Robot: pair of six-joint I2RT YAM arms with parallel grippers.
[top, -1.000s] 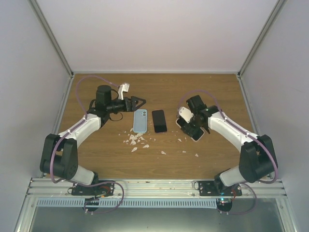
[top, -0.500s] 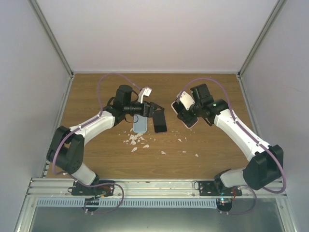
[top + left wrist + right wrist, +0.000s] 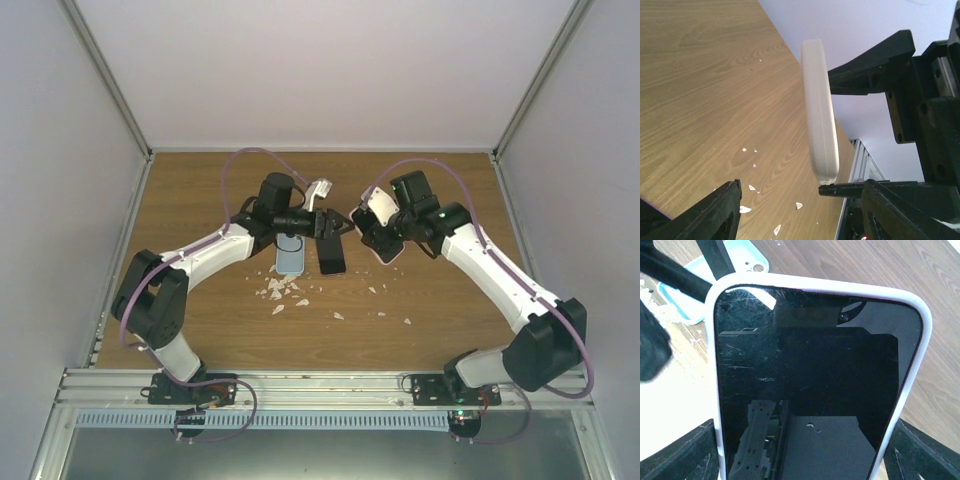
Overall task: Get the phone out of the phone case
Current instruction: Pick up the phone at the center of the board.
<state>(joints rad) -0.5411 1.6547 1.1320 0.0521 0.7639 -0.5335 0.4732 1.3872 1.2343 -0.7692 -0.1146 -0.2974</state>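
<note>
My right gripper (image 3: 383, 240) is shut on the white phone case (image 3: 393, 256), holding it above the table's middle. In the right wrist view the black phone (image 3: 810, 365) sits inside the white case (image 3: 815, 282), screen facing the camera, with a finger on each long side and my gripper (image 3: 805, 445) behind it. My left gripper (image 3: 339, 224) is open and level with the case's far end. The left wrist view shows the case (image 3: 820, 115) edge-on, just beyond the gap of my open left gripper (image 3: 800, 190), touching neither finger.
A light blue empty case (image 3: 290, 256) and a bare black phone (image 3: 331, 256) lie side by side under the left gripper. White scraps (image 3: 285, 290) are scattered on the wood in front of them. Enclosure walls stand on both sides.
The left arm swung right, from beside the blue case to the held case's end, its jaws narrowing. The right arm carried the cased phone up and left toward the centre.
</note>
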